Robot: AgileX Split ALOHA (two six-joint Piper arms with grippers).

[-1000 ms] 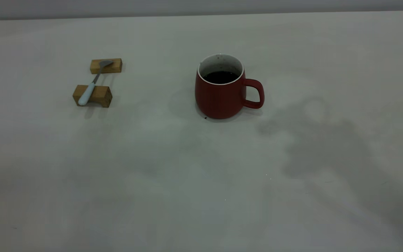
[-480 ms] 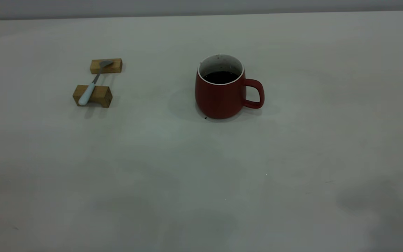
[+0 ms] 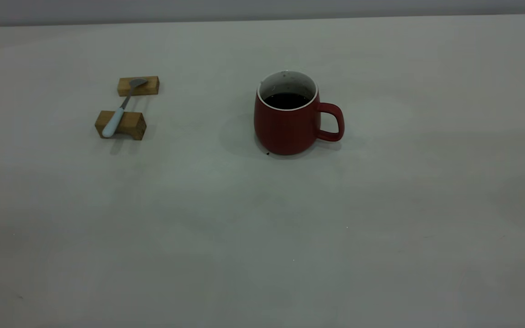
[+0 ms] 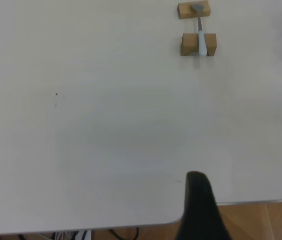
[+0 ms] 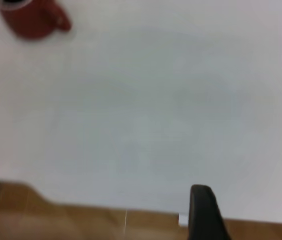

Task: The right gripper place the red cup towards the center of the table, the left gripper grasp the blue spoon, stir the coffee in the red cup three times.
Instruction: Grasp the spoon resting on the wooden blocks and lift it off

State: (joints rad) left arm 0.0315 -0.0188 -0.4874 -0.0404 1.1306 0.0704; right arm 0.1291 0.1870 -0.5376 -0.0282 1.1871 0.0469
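The red cup (image 3: pixel 287 123) stands upright near the middle of the table (image 3: pixel 262 218), its handle pointing right, with dark coffee (image 3: pixel 287 100) inside. Far to its left the blue spoon (image 3: pixel 119 111) lies across two wooden blocks. No gripper shows in the exterior view. In the left wrist view my left gripper (image 4: pixel 196 200) hangs over the table's near edge, far from the blue spoon (image 4: pixel 200 35). In the right wrist view my right gripper (image 5: pixel 203 210) is also at the table's edge, a long way from the red cup (image 5: pixel 33 22). Neither holds anything that I can see.
The spoon's bowl rests on the far wooden block (image 3: pixel 138 85) and its handle on the near wooden block (image 3: pixel 121 124). A small dark speck (image 3: pixel 268 153) lies by the cup's base. Brown floor (image 4: pixel 260 222) shows past the table's edge.
A large arm shadow on the right half of the table slid toward the near right corner and faded out. The cup, spoon and blocks have not moved.
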